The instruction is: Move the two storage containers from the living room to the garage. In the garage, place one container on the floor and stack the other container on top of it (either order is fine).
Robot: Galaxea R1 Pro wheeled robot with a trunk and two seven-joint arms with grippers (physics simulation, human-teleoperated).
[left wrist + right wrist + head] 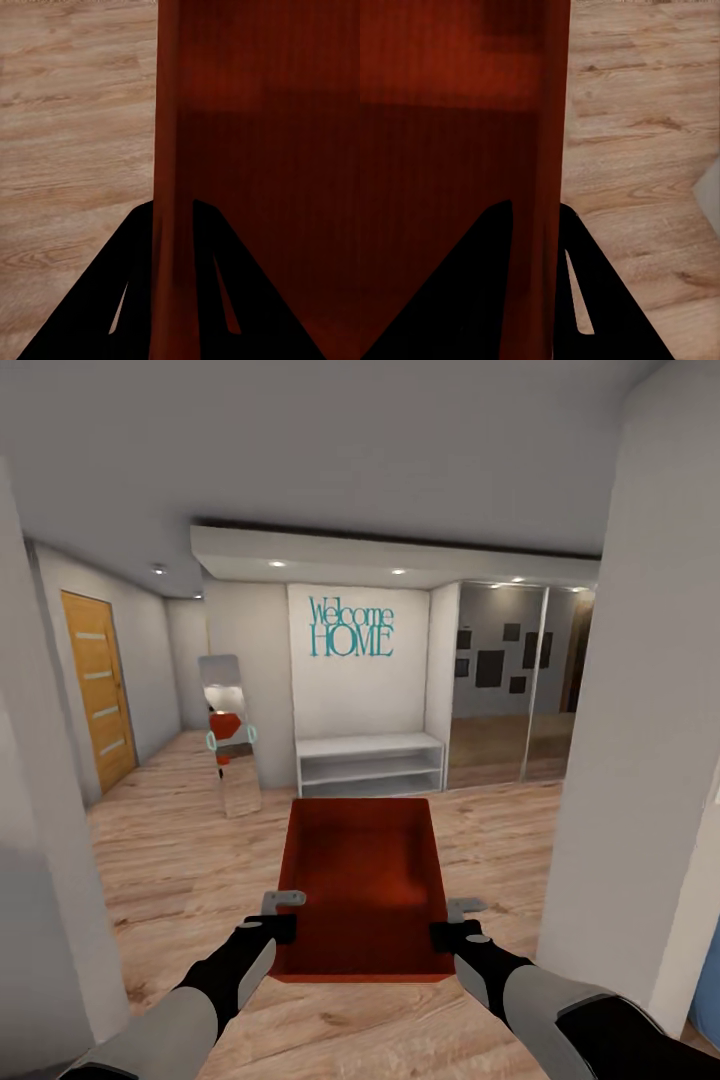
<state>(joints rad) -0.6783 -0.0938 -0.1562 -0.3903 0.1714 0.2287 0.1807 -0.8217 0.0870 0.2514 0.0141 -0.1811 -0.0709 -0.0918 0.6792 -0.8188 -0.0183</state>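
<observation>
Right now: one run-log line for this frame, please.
phase: carrying | load: storage container, open-topped | left tool: shut on left wall | right tool: shut on right wall | place: wood floor, "Welcome HOME" sign ahead

This is the entrance hall of a home: teal cut-out lettering reading "Welcome HOME" (351, 627) hangs on a white wall panel above a low white open shelving bench (370, 763). Light wood plank flooring (180, 870) runs throughout, with an orange wooden door with frosted slats (98, 690) on one side. A tall frameless standing mirror (230, 735) leans beside the bench, a mirrored sliding wardrobe (510, 685) stands on the other side, and small recessed ceiling spotlights (277, 564) shine overhead.
</observation>
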